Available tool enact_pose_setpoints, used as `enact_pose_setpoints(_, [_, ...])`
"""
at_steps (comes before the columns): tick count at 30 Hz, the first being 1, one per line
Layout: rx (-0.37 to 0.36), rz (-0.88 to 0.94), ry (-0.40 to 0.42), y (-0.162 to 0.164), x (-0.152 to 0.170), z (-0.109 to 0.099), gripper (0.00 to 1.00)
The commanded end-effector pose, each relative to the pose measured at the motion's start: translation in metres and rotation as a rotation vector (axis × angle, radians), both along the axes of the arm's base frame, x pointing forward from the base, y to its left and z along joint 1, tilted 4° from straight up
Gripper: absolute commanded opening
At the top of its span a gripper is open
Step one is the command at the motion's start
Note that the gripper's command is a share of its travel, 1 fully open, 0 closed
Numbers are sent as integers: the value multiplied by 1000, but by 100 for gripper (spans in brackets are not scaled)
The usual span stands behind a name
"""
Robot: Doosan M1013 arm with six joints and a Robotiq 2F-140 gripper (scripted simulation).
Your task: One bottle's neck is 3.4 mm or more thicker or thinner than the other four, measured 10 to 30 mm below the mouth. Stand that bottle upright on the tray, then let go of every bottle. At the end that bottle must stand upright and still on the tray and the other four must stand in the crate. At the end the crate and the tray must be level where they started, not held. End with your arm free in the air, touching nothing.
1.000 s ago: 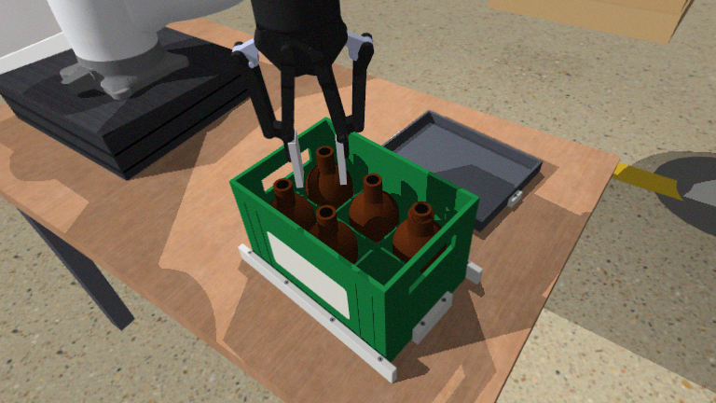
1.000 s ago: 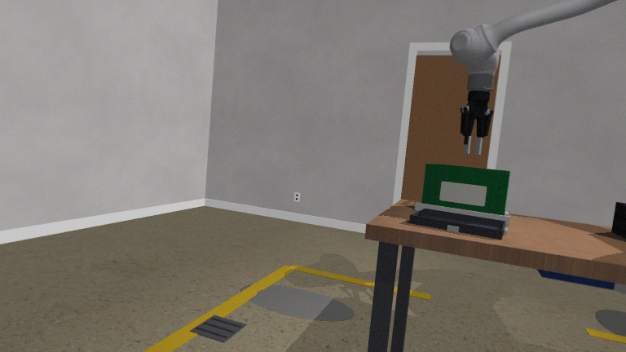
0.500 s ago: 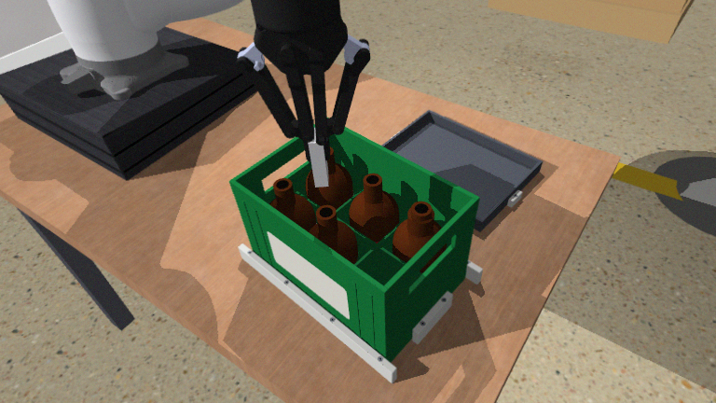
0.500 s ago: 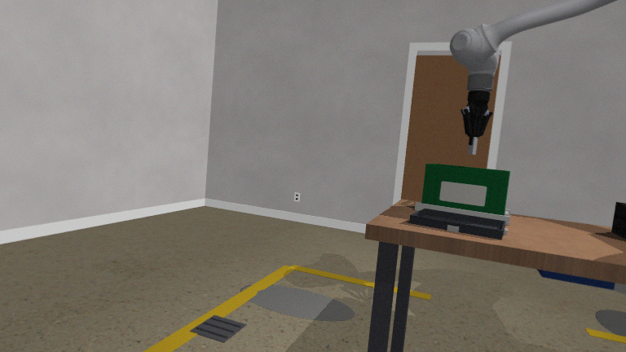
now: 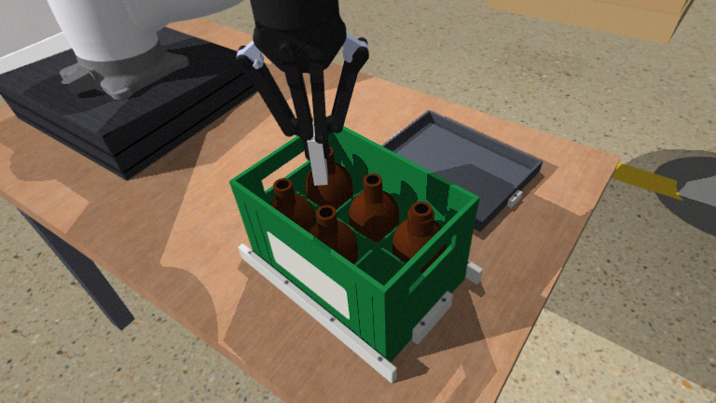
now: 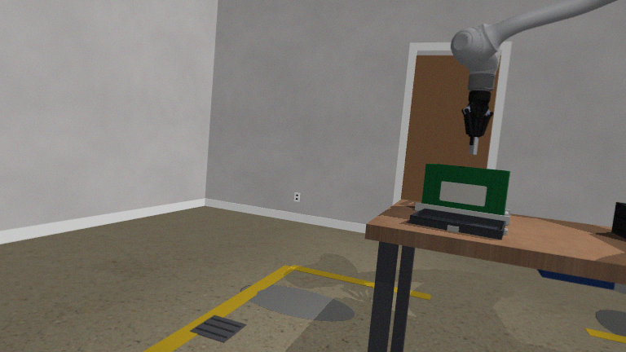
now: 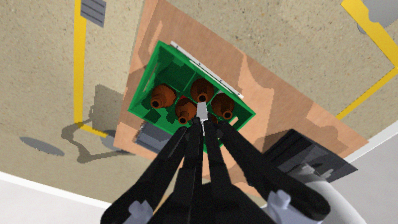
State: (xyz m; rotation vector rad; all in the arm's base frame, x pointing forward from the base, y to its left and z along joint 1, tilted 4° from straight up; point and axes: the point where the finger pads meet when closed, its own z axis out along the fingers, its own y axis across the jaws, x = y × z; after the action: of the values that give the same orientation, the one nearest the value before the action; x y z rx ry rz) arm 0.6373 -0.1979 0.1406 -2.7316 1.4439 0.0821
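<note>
Top view: the gripper point(image 5: 317, 162) hangs above the green crate point(image 5: 370, 293), fingers pressed together on nothing. Five brown bottles stand inside, the far-left bottle point(image 5: 334, 185) partly behind the pads. The grey tray point(image 5: 525, 162) lies just beyond the crate.

Exterior view: the closed gripper point(image 6: 473, 148) hovers above the crate point(image 6: 431, 183); the tray point(image 6: 455, 222) is nearer.

Wrist view: the fingertips meet over the bottles.
</note>
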Motion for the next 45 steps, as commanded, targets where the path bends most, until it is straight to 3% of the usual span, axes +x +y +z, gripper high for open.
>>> enact_pose_setpoints(1, [0,0,0,0,-1,0,0])
enact_pose_setpoints(2, [0,0,0,0,-1,0,0])
enact_pose_setpoints(3, [0,0,0,0,-1,0,38])
enact_pose_setpoints(45, [0,0,0,0,-1,-1,38])
